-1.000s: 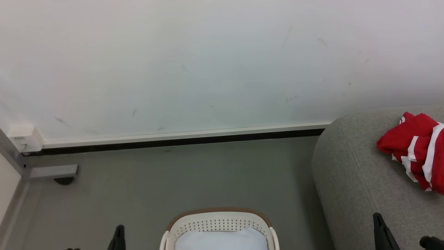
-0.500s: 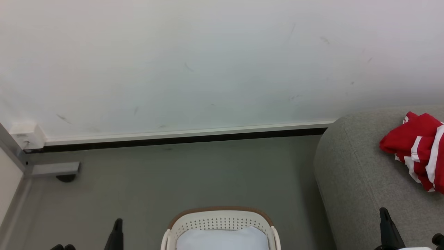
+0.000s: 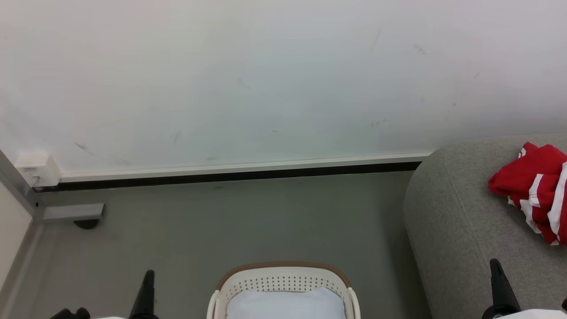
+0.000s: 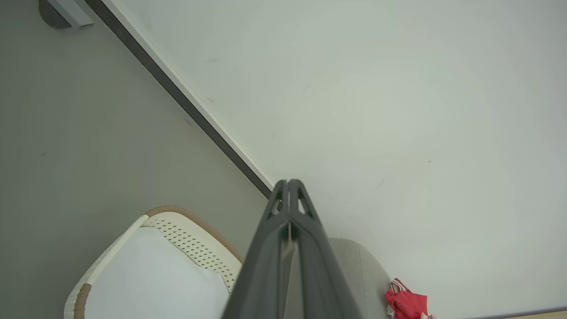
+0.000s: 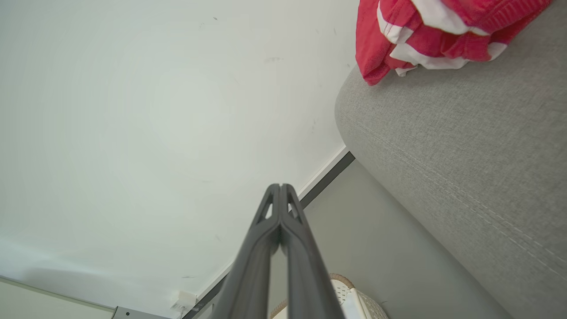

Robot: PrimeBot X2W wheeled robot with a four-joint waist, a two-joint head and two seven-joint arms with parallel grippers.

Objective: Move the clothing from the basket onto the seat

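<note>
Well, you have both grippers closed on nothing. In the left wrist view your left gripper (image 4: pixel 288 182) has its two dark fingers pressed together from the tips down. It points toward the white wall (image 4: pixel 398 110), just above the dark skirting strip (image 4: pixel 177 95). Your right gripper (image 5: pixel 280 186) looks the same in its own wrist view, with the fingers flat against each other. It is raised beside the rounded end of the grey sofa (image 5: pixel 465 155).

The red sportswear (image 3: pixel 533 190), with its white stripes, lies bunched on top of the sofa at the right of the head view. It runs past that view's right border, so you cannot see all of it.

The laundry basket (image 3: pixel 283 277) stands on the grey floor (image 3: pixel 221 226) at the bottom middle of the head view. It is between your two grippers and near the sofa's end, but not touching it. Inside you see a plain white liner sheet (image 3: pixel 285 305); the lower part of the basket is cut off by the frame. At the far left, a small white box (image 3: pixel 37 170) sits low on the wall in the corner.
</note>
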